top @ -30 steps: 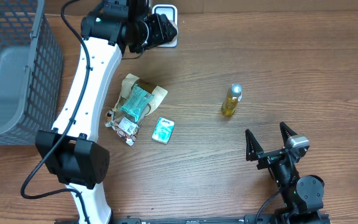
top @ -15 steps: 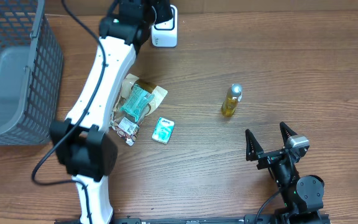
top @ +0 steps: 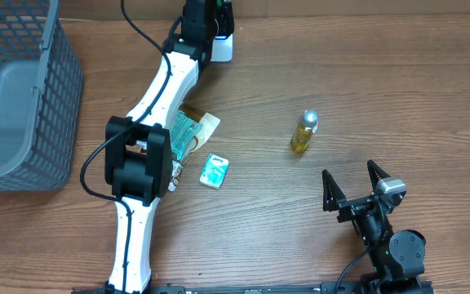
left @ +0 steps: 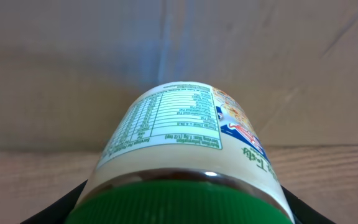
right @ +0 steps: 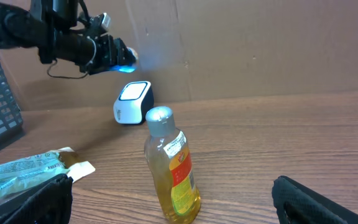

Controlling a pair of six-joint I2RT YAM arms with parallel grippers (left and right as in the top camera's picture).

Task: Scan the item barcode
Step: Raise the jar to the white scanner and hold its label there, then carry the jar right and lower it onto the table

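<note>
I've got the left fingers (left: 56, 209) pinching the jar (left: 185, 137) from both sides. Its green cap faces my wrist camera and the nutrition label is turned upward. The jar is up off the counter (top: 398, 82) at the far edge, hanging just above the white scanner (top: 223, 47), with the cardboard wall (left: 73, 62) right behind it. From the right wrist view there's a blue glow at the tip of the left arm. The right fingers (top: 328, 189) are spread wide and holding nothing, down at the near right. The yellow bottle (top: 304, 132) stands upright mid-counter. Snack packets (top: 188, 131) lie beside the grey basket (top: 23, 82).
</note>
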